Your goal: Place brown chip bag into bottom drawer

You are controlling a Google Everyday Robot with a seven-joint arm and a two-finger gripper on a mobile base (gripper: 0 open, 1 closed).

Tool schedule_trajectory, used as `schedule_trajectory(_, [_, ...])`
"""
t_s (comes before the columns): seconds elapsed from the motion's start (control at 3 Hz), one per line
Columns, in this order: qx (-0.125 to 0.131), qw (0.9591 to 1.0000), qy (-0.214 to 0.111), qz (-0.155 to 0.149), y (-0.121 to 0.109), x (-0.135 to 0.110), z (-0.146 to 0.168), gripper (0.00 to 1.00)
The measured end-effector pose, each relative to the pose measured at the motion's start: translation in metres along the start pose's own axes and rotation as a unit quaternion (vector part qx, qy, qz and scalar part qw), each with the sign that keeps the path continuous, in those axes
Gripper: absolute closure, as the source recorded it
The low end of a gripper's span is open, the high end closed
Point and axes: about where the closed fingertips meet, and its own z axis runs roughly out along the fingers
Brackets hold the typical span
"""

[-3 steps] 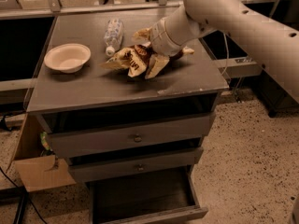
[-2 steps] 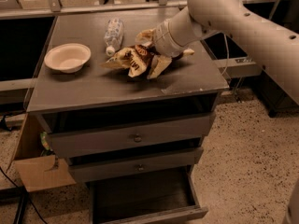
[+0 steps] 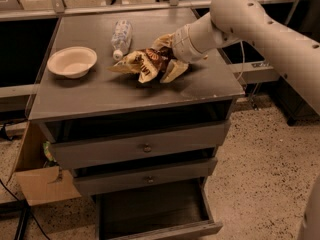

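Note:
The brown chip bag (image 3: 142, 63) lies crinkled on the grey cabinet top (image 3: 100, 91), right of centre. My gripper (image 3: 169, 56) reaches in from the right and is closing on the bag's right end, with one pale finger above it and one below. The bag sits at or just above the surface. The bottom drawer (image 3: 150, 209) is pulled open below, with a dark interior, and its front panel (image 3: 165, 231) is at the lower edge of the view.
A white bowl (image 3: 72, 61) sits at the left of the cabinet top. A clear plastic bottle (image 3: 121, 36) lies behind the bag. Two shallower knobbed drawers (image 3: 145, 147) are slightly open above the bottom one. A cardboard box (image 3: 42, 181) stands at the left.
My arm has shifted slightly to the right. The bag stays in almost the same spot on the cabinet top.

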Motion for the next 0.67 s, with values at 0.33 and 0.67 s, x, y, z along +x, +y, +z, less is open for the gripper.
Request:
schedule_trajectory(0.33, [0.002,1.0,0.0,0.008,0.0009,0.0043,0.0004,0.53])
schedule_trajectory(0.67, [0.002,1.0,0.0,0.008,0.001,0.0043,0.0004,0.77])
